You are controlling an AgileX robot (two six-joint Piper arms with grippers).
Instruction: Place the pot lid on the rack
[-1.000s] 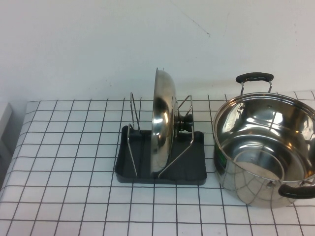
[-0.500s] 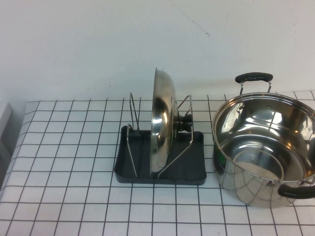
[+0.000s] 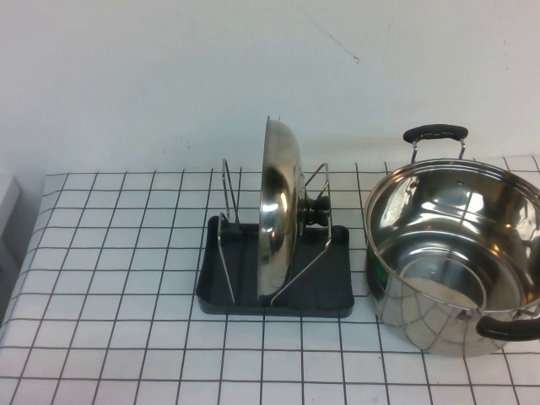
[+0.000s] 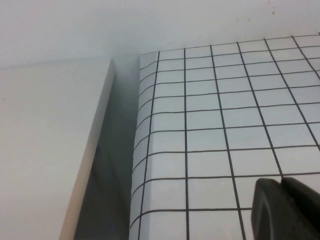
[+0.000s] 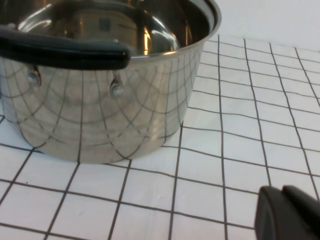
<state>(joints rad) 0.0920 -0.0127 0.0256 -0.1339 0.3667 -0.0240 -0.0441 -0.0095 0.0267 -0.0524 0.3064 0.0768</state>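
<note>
The shiny pot lid (image 3: 277,211) stands on edge in the black rack (image 3: 333,278), between its silver wire loops, with its black knob (image 3: 318,209) facing right. Neither gripper shows in the high view. My left gripper (image 4: 281,181) is shut and empty, low over the checked cloth near the table's left edge. My right gripper (image 5: 282,189) is shut and empty, over the cloth close to the steel pot (image 5: 100,75).
The deep steel pot (image 3: 460,253) with black loop handles stands to the right of the rack. A white block (image 4: 45,150) lies beside the table's left edge, with a dark gap between them. A white wall runs behind the table.
</note>
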